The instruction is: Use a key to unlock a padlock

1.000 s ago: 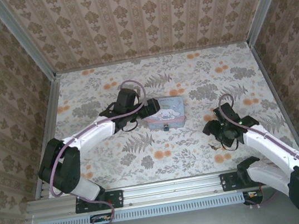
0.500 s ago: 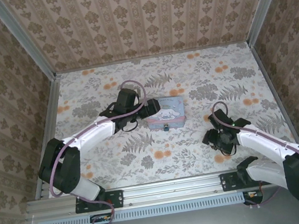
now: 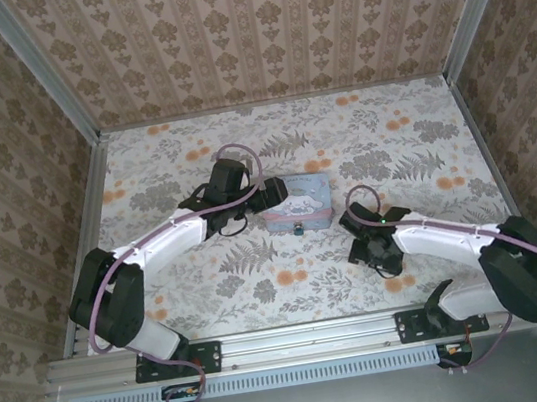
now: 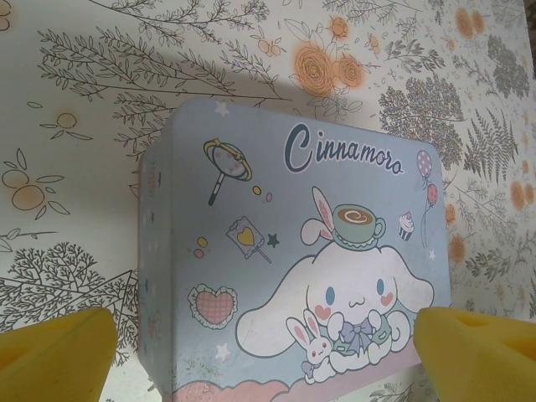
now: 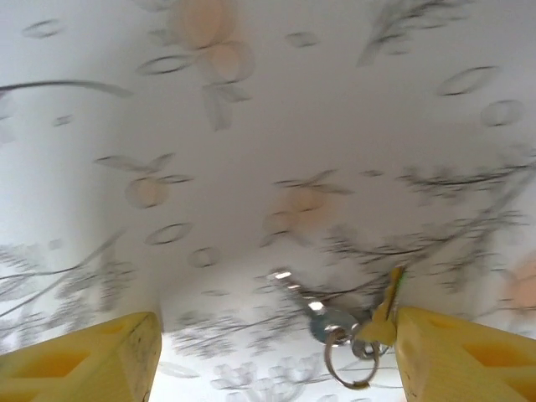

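Padlock [image 3: 295, 225] sits against the lower edge of the tin [image 4: 293, 251], mid-frame in the top view. Left claw [image 4: 268, 360] gapes wide, its fingers flanking the tin and gripping nothing. Right claw [image 5: 276, 352] is likewise spread wide over the worktop [image 5: 251, 100] — keys [image 5: 352, 322] lie between its fingers, unheld.

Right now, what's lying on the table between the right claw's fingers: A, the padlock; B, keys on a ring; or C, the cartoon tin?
B: the right wrist view shows keys on a ring lying on the table between the right claw's open fingers.
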Available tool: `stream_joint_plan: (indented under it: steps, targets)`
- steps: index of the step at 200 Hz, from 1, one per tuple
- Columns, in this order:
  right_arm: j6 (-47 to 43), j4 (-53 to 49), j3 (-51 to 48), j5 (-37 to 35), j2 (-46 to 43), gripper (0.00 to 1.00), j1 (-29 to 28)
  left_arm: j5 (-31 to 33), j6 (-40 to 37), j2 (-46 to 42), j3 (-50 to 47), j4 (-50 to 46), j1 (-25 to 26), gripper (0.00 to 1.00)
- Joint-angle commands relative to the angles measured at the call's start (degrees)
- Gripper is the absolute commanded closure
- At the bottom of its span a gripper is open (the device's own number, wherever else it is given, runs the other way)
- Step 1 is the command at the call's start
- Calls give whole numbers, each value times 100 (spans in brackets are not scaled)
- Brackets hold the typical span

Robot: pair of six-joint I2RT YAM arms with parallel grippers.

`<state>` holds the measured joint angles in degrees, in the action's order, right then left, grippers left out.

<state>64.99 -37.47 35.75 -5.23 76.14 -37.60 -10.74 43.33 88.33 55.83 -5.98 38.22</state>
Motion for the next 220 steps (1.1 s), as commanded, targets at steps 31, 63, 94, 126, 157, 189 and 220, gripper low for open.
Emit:
stream_joint_plan:
  steps: [31,63,94,126,157,189,220]
  targets:
    - [325,1531,1052,899,880,27,-696,-7,-62,-276,-107,-137,-24,0]
    - [114,1450,1593,814,1095,27,-933,41,-90,-348,-124,-275,-58,0]
    - [32,1364,1213,468,588,27,-847,99,-68,-551,-243,-338,-91,0]
    - [-203,1493,607,329,64,29,-453,128,-101,-699,-333,-467,-103,0]
    - [-776,1523,338,427,-13,37,-77,151,-157,-733,-404,-618,-113,0]
    - [-777,1702,136,507,46,46,-42,89,-103,-721,-459,-589,-113,0]
    - [-935,1765,115,503,202,46,-102,55,-92,-698,-456,-545,-104,0]
